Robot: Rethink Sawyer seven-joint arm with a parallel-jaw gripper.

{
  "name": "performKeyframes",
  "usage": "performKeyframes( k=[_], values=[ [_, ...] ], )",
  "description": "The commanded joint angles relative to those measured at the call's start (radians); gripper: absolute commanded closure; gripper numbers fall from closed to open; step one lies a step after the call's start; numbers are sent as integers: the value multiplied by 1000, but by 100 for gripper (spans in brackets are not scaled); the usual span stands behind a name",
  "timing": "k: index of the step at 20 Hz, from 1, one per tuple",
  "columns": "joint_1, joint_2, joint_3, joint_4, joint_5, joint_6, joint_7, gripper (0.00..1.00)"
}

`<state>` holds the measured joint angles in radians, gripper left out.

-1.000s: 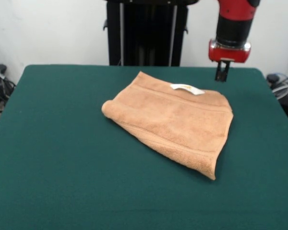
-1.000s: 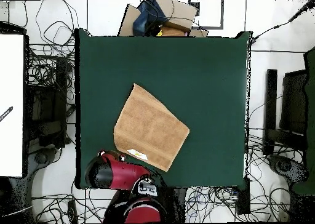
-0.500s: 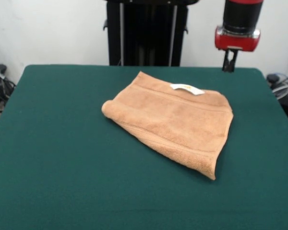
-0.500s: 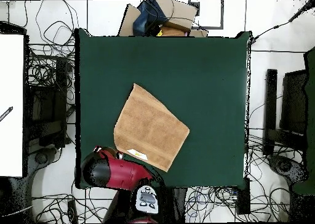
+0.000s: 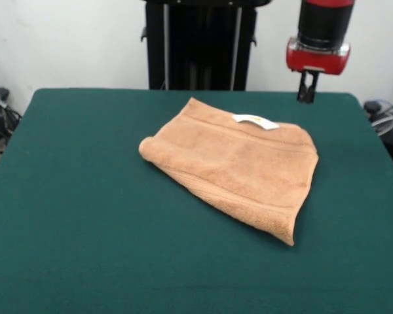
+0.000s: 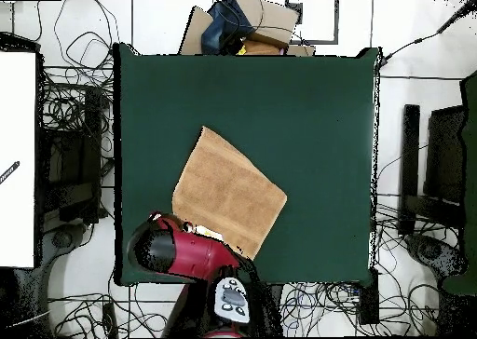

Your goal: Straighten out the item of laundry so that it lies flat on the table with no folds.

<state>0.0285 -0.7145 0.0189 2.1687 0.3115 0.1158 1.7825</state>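
Gripper [image 5: 306,95] rises, drifts away from robot side; fingers look near together, holding nothing. Tan hand towel [image 5: 239,163] lies doubled mid-table [image 5: 85,216], white tag [image 5: 255,121] on robot-side edge. Approach step, you'd judge; next, drop onto top layer's edge.
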Motion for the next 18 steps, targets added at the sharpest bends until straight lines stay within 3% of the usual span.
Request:
performKeyframes(
  k=[1, 18],
  values=[
    [-86, 114, 30, -106, 20, -13, 163, 100],
    [-78, 240, 20, -199, 2, -62, 163, 100]
  ],
)
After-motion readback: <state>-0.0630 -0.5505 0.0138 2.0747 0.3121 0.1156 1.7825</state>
